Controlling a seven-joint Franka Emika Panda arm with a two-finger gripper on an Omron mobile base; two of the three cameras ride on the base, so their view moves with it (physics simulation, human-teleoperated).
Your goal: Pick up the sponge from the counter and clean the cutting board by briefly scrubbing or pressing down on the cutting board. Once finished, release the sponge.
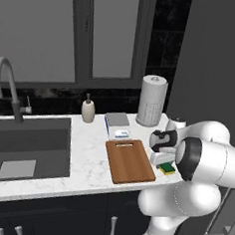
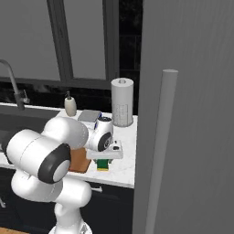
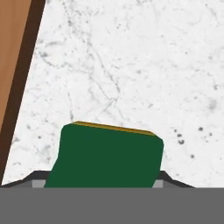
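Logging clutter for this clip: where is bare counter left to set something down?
Bare white marble counter lies between the dark sink basin and the brown wooden cutting board. Crowded: the back strip with soap bottle, grey-and-white box, paper towel roll.

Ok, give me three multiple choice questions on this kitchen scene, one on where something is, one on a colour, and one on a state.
1. Where is the sponge?
A. in the sink
B. on the counter beside the cutting board
C. on the paper towel roll

2. What colour is the sponge's top?
A. dark green
B. red
C. blue

3. What lies on the cutting board?
A. the sponge
B. a soap bottle
C. nothing

Answers: 1 B, it sits on marble right of the board, under the gripper. 2 A, the hand view shows green over a yellow edge. 3 C, the left base view shows bare brown wood.
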